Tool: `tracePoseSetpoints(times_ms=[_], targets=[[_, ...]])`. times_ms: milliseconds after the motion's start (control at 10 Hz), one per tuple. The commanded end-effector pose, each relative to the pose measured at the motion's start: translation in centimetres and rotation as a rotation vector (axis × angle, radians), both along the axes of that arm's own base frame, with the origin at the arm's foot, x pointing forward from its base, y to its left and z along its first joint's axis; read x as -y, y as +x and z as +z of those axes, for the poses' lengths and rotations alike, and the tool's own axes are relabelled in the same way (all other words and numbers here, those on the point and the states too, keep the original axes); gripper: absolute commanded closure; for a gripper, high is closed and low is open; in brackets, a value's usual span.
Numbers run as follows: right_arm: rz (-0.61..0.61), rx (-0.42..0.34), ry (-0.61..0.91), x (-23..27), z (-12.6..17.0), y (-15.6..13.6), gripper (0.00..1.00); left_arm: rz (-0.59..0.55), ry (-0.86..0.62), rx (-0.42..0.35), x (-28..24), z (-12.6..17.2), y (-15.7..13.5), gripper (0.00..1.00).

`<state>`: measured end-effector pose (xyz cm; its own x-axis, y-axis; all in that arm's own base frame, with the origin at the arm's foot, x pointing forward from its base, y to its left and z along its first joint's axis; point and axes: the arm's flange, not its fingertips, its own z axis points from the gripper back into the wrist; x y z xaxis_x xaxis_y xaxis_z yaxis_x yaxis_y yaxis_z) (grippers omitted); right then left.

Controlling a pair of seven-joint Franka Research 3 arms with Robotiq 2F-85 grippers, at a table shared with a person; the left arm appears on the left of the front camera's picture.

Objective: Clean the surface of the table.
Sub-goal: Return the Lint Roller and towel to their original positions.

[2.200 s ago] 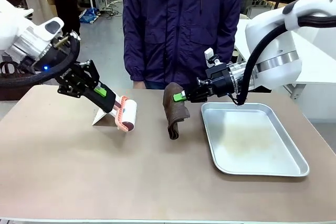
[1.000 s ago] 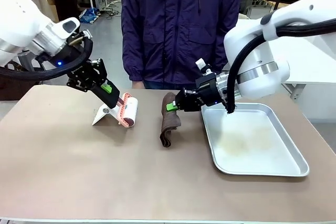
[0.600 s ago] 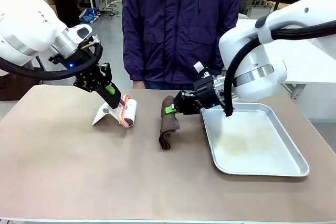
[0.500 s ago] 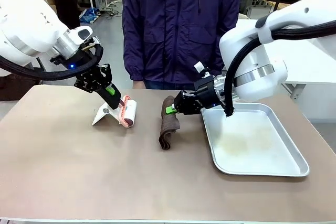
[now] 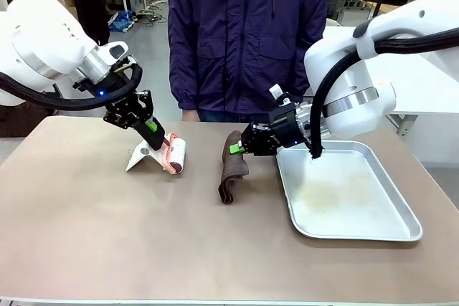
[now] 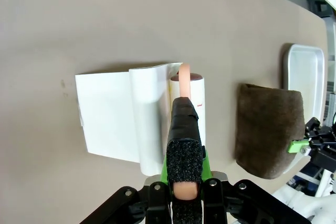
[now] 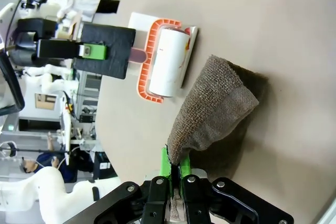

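Your beige counter spans the whole foreground, with a metal tray at its right. Your right end effector grips a brown cloth draped onto it; your left end effector clamps a lint roller's handle.

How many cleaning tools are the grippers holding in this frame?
2. The left gripper is shut on the lint roller, over its white sheet. The right gripper is shut on the brown cloth, which hangs to the table beside the metal tray.
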<state>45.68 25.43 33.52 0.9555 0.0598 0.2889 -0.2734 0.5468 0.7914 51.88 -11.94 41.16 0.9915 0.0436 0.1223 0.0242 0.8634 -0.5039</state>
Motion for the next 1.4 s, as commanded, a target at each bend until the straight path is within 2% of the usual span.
tracePoseSetpoints(times_ms=[0, 400, 700, 800, 1100, 1300], targets=[[0.002, -0.029, 0.013, 0.7, 0.4, 0.0, 0.93, 0.030, -0.016, -0.018, -0.3, -0.1, 0.6, 0.78], [0.023, -0.036, 0.012, 0.7, 0.4, 0.1, 0.93, 0.035, -0.063, -0.018, -1.4, -1.3, 1.3, 0.78], [0.008, -0.072, -0.078, 1.2, 0.4, 0.3, 0.93, 0.020, -0.069, -0.019, -2.4, -2.2, 1.0, 0.78], [0.012, -0.088, -0.128, 0.8, 0.3, 0.3, 0.93, 0.016, -0.044, 0.006, -2.4, -2.4, 0.7, 0.78], [0.034, -0.115, -0.156, 0.4, -0.1, 0.5, 0.93, -0.012, -0.065, 0.049, -2.8, -2.6, 0.2, 0.78], [0.025, -0.134, -0.196, 0.4, -0.3, 0.7, 0.93, -0.001, -0.111, 0.032, -3.4, -3.3, 0.0, 0.78]])
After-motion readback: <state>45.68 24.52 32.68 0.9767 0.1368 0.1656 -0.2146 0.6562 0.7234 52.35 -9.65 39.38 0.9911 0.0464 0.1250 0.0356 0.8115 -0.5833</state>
